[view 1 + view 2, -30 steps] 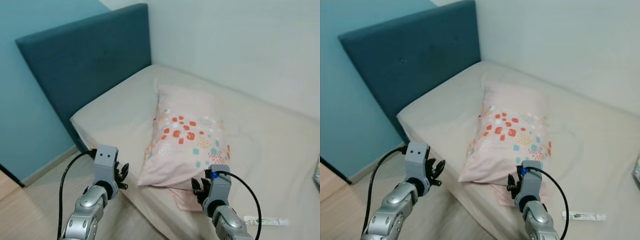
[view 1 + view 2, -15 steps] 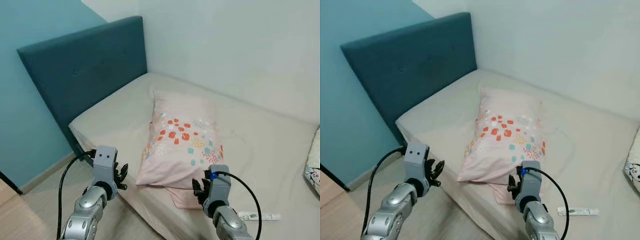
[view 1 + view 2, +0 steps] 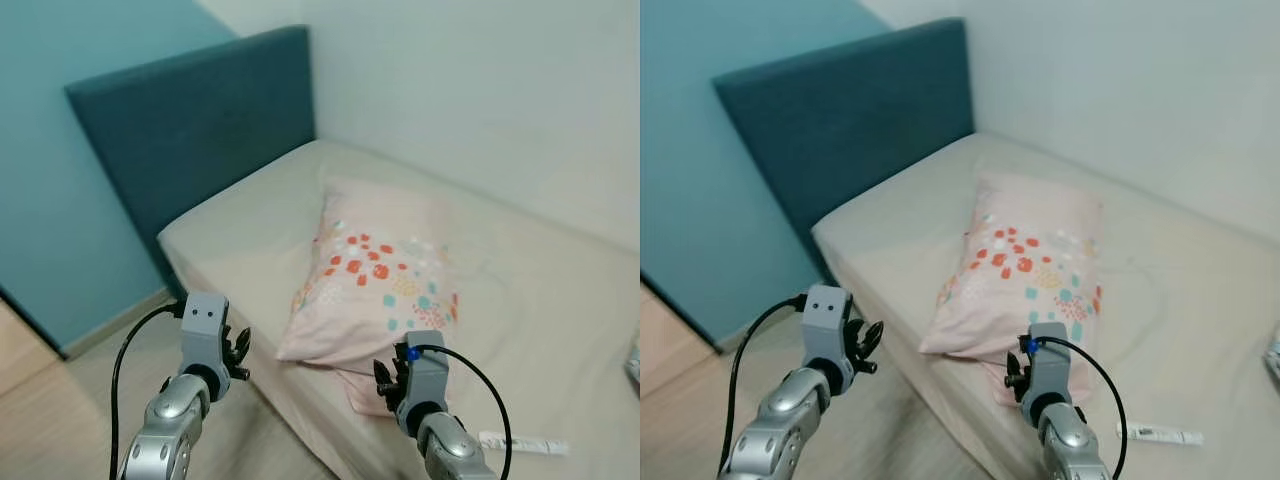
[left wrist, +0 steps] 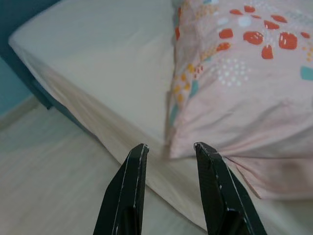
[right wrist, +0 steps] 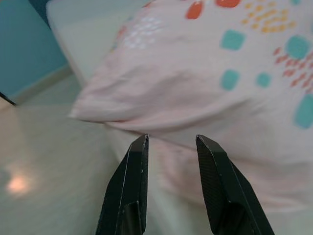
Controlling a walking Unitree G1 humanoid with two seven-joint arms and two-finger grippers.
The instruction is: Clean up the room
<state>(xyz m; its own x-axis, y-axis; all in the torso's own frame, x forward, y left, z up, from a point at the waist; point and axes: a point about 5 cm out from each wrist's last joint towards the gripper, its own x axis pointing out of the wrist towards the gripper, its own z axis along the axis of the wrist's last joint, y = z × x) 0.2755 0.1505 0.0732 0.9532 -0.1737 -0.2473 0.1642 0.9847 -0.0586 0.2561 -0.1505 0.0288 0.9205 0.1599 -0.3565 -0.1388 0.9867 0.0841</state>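
From my remote seat, both arms are raised in front of the bed (image 3: 250, 225), each with its black fingers parted and nothing between them. My left gripper (image 3: 238, 355) hangs over the pale floor (image 3: 90, 400) just off the bed's near edge, short of the pillow's lower corner; in the left wrist view its fingers (image 4: 128, 191) frame that mattress edge and the pillow corner with a clear gap between them. My right gripper (image 3: 385, 382) sits at the bed's near edge, right in front of the pillow's lower end; in the right wrist view its fingers (image 5: 217, 188) are spread apart, pointing at the pillow's underside and the pink cloth beneath it, touching neither.

The pink pillow (image 3: 385, 275), printed with red, orange and teal spots, lies near the middle of the bed, running lengthwise toward the wall, its lower end close to the near edge. A flap of plain pink cloth (image 3: 362, 385) pokes out from under that end. Beside the right arm, on the bed toward its foot end, rests a small white tube (image 3: 522, 442). A patterned item (image 3: 633, 362) peeks in at the bed's far right margin; I cannot tell what it is.

Beyond the pillow, the dark blue headboard (image 3: 190, 130) stands at the head of the bed against a teal wall (image 3: 60, 200), and a white wall (image 3: 480, 90) runs along the bed's far side.
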